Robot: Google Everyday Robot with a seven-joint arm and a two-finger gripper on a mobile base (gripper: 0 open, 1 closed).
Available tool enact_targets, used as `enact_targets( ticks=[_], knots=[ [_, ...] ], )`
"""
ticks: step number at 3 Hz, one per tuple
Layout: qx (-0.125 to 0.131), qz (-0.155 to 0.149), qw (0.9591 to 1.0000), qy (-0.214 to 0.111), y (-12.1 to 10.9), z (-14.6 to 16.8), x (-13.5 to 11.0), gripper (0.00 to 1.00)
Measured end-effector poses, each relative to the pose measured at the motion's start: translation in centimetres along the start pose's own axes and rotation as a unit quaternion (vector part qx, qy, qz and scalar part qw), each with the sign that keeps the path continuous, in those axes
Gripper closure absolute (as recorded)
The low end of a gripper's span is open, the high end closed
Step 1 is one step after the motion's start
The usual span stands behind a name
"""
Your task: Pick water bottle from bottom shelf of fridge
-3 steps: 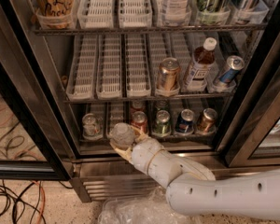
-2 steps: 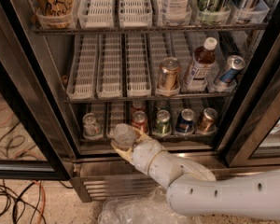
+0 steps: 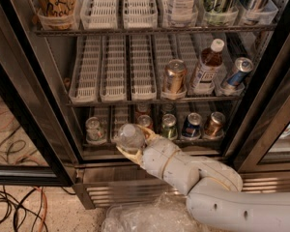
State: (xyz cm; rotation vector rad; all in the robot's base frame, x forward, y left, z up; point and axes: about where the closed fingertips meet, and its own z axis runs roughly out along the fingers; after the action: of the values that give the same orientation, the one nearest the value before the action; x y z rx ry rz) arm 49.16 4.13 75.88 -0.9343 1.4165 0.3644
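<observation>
Camera view: my tool (image 3: 134, 143) closed round small clear plastic water bottle (image 3: 129, 135), at front edge of bottom wire shelf (image 3: 199, 141) in steel glass-door fridge (image 3: 19, 105). I judge bottle light, thin-walled, slippery; grip mid-body, gently.

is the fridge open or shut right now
Open: the gripper reaches inside the fridge, shut on the water bottle at the front of the bottom shelf, with no glass in front.
</observation>
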Motion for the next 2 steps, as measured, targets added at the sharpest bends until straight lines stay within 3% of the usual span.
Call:
enact_targets(
  ticks=[1,2],
  knots=[
    [-0.007,-0.004,0.9999,-0.015,-0.16,-0.83,-1.96,1.0],
    [-0.031,-0.011,0.9995,-0.006,-0.8,-1.15,-2.83,1.0]
  ],
)
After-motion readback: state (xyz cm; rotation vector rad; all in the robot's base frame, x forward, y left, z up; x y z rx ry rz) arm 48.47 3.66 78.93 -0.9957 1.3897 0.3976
